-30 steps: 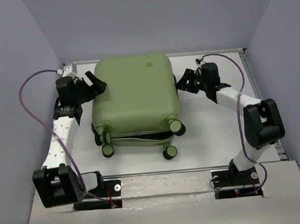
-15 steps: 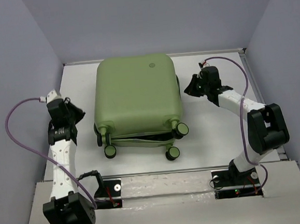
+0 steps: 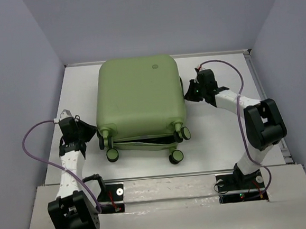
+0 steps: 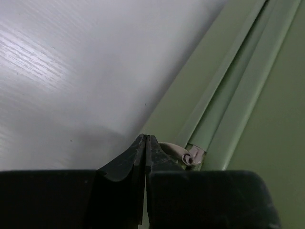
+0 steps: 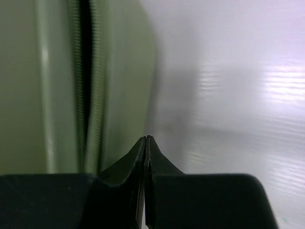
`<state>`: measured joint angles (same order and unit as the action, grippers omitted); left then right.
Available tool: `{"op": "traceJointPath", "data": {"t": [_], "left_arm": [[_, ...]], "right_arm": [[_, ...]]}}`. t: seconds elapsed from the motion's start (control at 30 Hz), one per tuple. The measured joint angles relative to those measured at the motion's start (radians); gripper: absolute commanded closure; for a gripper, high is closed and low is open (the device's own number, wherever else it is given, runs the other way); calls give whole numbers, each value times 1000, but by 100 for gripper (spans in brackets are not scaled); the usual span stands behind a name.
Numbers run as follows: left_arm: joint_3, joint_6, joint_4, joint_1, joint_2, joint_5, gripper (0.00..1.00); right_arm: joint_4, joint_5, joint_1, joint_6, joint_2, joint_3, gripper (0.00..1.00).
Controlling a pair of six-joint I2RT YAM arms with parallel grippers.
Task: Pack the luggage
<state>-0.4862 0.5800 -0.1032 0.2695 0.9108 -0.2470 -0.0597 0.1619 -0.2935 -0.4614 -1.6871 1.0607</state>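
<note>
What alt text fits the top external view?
A light-green suitcase lies flat on a white table, wheels at the near end, where its seam gapes slightly. The left gripper, shut, is by its near-left corner; the right gripper, shut, by its right side.

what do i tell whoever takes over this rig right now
Left hand: shut, empty, at the suitcase's near left corner, beside a small tan tab on the seam, maybe the zip pull.
Right hand: shut, empty, by the suitcase's right side.
Suitcase: flat on the table, wheels toward the arms.
Done: it is folded shut.
Left: the zip gapes on the right side, so it needs zipping. What is inside can't be seen.
</note>
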Motion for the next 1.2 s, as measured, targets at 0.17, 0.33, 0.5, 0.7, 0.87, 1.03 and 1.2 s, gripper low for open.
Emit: {"op": "traceJointPath", "data": {"t": [0.17, 0.33, 0.5, 0.7, 0.87, 1.03, 1.2], "left_arm": [[32, 34, 50, -98, -29, 75, 94], [109, 91, 103, -284, -95, 202, 94], [187, 159, 58, -492, -185, 222, 94], [98, 148, -158, -597, -302, 292, 74], [-183, 71, -312, -602, -304, 438, 68], [-544, -9, -196, -602, -259, 519, 62], [-736, -51, -87, -601, -71, 518, 54]], "right_arm": [[-54, -19, -62, 30, -118, 159, 93], [-130, -4, -36, 55, -362, 516, 91], [-130, 98, -28, 37, -660, 949, 50], [-240, 113, -40, 39, -740, 1189, 14], [-296, 57, -58, 52, -575, 1112, 19], [-320, 1, -75, 100, -296, 960, 93], [-224, 13, -110, 103, 63, 665, 93]]}}
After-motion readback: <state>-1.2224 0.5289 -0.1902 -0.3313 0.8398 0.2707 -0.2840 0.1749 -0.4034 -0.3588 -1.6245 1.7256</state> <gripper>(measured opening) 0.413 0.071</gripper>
